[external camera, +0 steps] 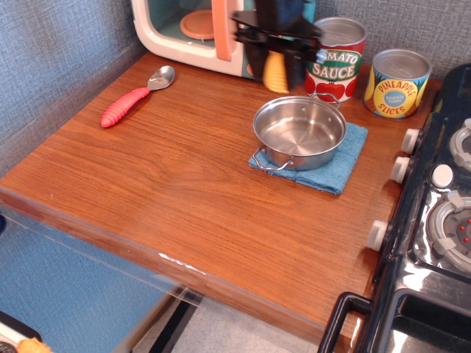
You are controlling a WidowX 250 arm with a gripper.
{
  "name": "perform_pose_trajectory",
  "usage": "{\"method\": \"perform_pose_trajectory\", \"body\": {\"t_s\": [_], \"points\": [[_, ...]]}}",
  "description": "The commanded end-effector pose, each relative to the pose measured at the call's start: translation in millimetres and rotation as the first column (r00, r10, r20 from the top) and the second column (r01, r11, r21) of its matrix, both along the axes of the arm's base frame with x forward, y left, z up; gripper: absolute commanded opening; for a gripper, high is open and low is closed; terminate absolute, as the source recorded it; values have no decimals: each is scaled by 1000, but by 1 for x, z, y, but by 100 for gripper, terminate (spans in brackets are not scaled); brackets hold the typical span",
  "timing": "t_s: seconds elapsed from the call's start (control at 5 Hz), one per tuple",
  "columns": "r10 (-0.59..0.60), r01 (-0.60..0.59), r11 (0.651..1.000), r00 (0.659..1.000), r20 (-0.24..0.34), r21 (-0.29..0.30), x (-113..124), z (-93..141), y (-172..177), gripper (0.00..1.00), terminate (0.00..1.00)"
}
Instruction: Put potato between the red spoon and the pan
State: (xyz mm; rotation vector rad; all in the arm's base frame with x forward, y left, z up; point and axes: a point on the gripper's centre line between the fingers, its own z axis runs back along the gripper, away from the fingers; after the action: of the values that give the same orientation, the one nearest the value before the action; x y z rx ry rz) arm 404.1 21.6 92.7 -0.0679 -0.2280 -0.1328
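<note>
My gripper [276,73] is shut on the potato [276,71], a yellow ridged egg-shaped toy, and holds it in the air above the table, up and to the left of the pan. The pan [299,132] is a shiny steel pot with wire loop handles; it stands empty on a blue cloth [347,156]. The red spoon [136,96] lies on the wooden table [184,191] at the far left, its silver bowl pointing toward the back.
A toy microwave [199,29] stands at the back behind the gripper. A tomato sauce can [336,59] and a pineapple slices can [397,82] stand at the back right. A black toy stove [434,220] borders the table's right side.
</note>
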Motion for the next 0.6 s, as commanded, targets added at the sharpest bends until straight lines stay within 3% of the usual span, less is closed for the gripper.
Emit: {"method": "perform_pose_trajectory", "body": {"t_s": [0.0,0.4], "points": [[116,-122,989,991,70,82,12,20,61,0,0],[157,-165,980,985,76,110,14,-6,87,0,0]]}}
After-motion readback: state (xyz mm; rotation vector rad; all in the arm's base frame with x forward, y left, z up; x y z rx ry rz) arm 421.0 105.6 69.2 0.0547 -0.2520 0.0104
